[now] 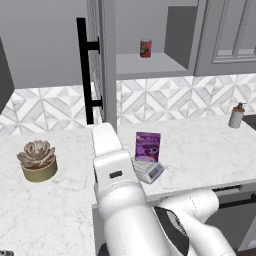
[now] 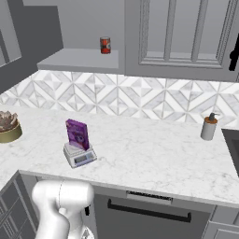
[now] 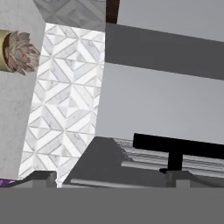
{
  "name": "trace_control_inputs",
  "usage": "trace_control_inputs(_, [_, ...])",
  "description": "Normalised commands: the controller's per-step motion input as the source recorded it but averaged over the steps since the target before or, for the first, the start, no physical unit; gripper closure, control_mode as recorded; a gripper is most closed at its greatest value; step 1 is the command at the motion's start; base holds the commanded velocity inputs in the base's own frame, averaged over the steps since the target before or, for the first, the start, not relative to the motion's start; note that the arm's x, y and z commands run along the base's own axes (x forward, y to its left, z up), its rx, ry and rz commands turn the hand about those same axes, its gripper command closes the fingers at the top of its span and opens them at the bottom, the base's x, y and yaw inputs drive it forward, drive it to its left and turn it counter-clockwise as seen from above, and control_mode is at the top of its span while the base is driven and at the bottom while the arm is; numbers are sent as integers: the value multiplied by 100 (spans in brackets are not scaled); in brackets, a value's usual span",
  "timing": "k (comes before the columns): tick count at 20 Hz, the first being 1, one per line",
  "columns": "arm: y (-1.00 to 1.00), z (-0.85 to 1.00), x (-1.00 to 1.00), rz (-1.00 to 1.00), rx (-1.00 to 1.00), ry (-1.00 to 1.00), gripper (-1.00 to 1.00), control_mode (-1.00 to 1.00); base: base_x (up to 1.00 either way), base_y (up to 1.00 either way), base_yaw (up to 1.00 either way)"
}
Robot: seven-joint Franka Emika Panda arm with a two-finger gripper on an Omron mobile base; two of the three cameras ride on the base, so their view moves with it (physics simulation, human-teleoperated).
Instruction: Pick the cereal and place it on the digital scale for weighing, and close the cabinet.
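Note:
The purple cereal box (image 1: 147,146) (image 2: 77,134) stands upright on the light-grey digital scale (image 1: 150,171) (image 2: 80,156) on the marble counter. The wall cabinet's door (image 1: 102,65) hangs open, edge-on to me, with its black bar handle (image 1: 84,70) on the left face. My arm reaches up to the door's lower edge, and its last link hides the hand in the left base view. In the hand view, the gripper (image 3: 113,178) is open with nothing between its fingertips (image 3: 40,177), and the black handle (image 3: 175,146) lies close ahead. A purple sliver of the cereal (image 3: 4,182) shows at the lower left.
A small red can (image 1: 145,48) (image 2: 105,45) stands on the open cabinet's shelf (image 1: 150,65). A potted succulent (image 1: 37,161) (image 3: 17,51) sits on the counter to the left. A soap dispenser (image 1: 236,116) (image 2: 208,127) stands at the right. A shut cabinet (image 2: 182,37) hangs beside the open one.

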Motion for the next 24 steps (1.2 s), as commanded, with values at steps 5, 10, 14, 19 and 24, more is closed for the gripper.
trace_control_inputs(5, [39, 0, 19, -11, -4, -2, -100, -100, 0, 0, 0])
trace_control_inputs(10, [46, -1, 40, -11, -5, 0, -100, -100, 0, 0, 0])
trace_control_inputs(14, [23, -3, 45, -8, -3, 0, -100, -100, 0, 0, 0])
trace_control_inputs(19, [18, -11, 42, -7, -3, 0, -100, -100, 0, 0, 0])
trace_control_inputs(24, [11, -12, 46, -6, -2, 0, -100, -100, 0, 0, 0])
